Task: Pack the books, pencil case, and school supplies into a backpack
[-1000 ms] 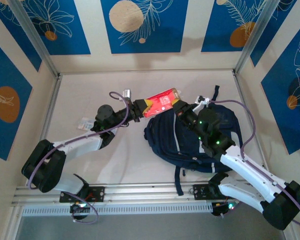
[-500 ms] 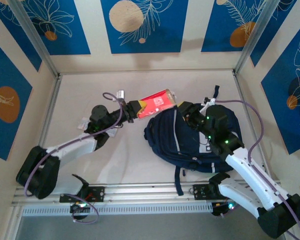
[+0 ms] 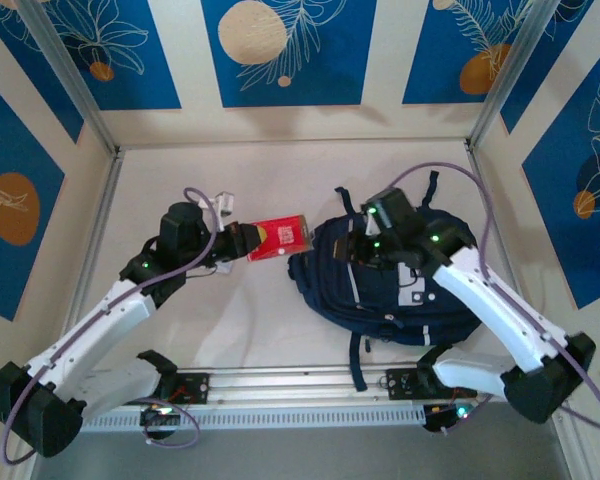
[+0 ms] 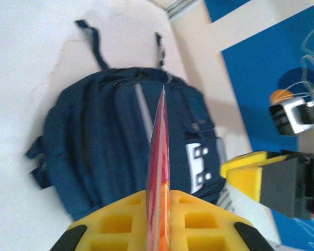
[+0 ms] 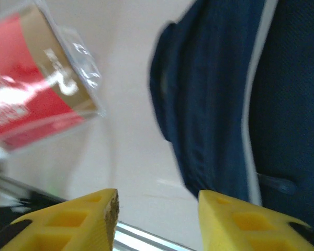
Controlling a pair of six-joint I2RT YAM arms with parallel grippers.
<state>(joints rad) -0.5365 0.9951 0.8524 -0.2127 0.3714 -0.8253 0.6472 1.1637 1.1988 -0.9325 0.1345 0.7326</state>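
Red packet (image 3: 278, 237) now with the left jaws alone, beside the backpack (image 3: 400, 295)
From above: the left jaws clamp the packet over the table (image 3: 280, 175), just left of the bag; a second ago the right jaws met it too, and have since let go and swung over the bag's top. Left wrist: packet edge-on between the pads, pointed at the bag. Right wrist: jaws apart, empty, the packet up to their left. Likely next: opening the bag
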